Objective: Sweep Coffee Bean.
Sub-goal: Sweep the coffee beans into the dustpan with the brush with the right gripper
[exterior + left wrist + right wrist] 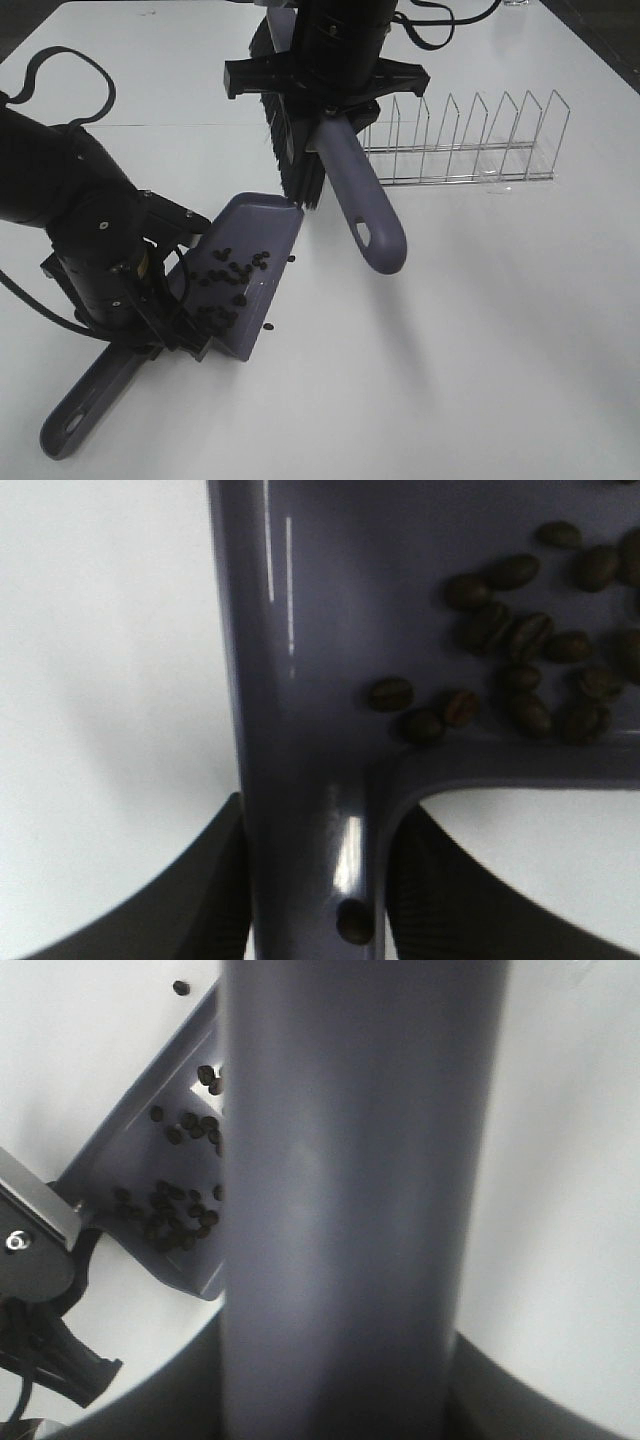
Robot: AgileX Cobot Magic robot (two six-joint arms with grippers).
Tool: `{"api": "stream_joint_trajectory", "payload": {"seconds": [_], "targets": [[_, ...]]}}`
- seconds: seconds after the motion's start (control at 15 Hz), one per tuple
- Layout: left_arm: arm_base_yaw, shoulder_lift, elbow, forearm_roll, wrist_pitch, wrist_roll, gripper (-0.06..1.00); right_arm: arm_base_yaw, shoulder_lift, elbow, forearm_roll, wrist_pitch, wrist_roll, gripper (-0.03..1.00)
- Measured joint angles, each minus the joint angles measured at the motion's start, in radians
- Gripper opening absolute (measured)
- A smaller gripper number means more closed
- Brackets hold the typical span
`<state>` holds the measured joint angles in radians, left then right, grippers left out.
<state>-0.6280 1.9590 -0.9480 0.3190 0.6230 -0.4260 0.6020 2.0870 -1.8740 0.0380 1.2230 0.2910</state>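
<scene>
A purple dustpan lies on the white table, and my left gripper is shut on its handle. Many coffee beans lie inside the pan. One bean lies on the table beside the pan and another lies at its open edge. In the left wrist view, my left gripper clamps the handle, with beans in the pan. My right gripper is shut on a brush with a purple handle. Its black bristles hang just beyond the pan's mouth. The right wrist view shows the handle and the beans.
A wire dish rack stands on the table to the right of the brush, at the back. A black cable loops behind my left arm. One stray bean lies on the table outside the pan in the right wrist view.
</scene>
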Motion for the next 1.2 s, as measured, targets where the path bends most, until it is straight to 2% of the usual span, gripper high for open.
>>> {"api": "stream_joint_trajectory", "payload": {"seconds": [0.13, 0.33, 0.53, 1.0, 1.2], "targets": [[0.000, 0.000, 0.000, 0.000, 0.000, 0.000, 0.34, 0.000, -0.035, 0.070, -0.074, -0.001, 0.000, 0.30], [0.000, 0.000, 0.000, 0.000, 0.002, -0.004, 0.34, 0.000, -0.048, 0.254, -0.196, 0.001, 0.030, 0.30], [0.005, 0.000, 0.000, 0.002, 0.009, -0.084, 0.34, 0.000, -0.037, 0.352, -0.262, 0.011, 0.066, 0.30], [0.012, 0.000, 0.000, 0.004, 0.013, -0.159, 0.34, 0.000, 0.049, 0.355, -0.269, 0.005, 0.089, 0.30], [0.012, 0.000, 0.000, 0.006, 0.013, -0.143, 0.34, 0.000, 0.049, 0.355, -0.264, -0.058, 0.110, 0.30]]}}
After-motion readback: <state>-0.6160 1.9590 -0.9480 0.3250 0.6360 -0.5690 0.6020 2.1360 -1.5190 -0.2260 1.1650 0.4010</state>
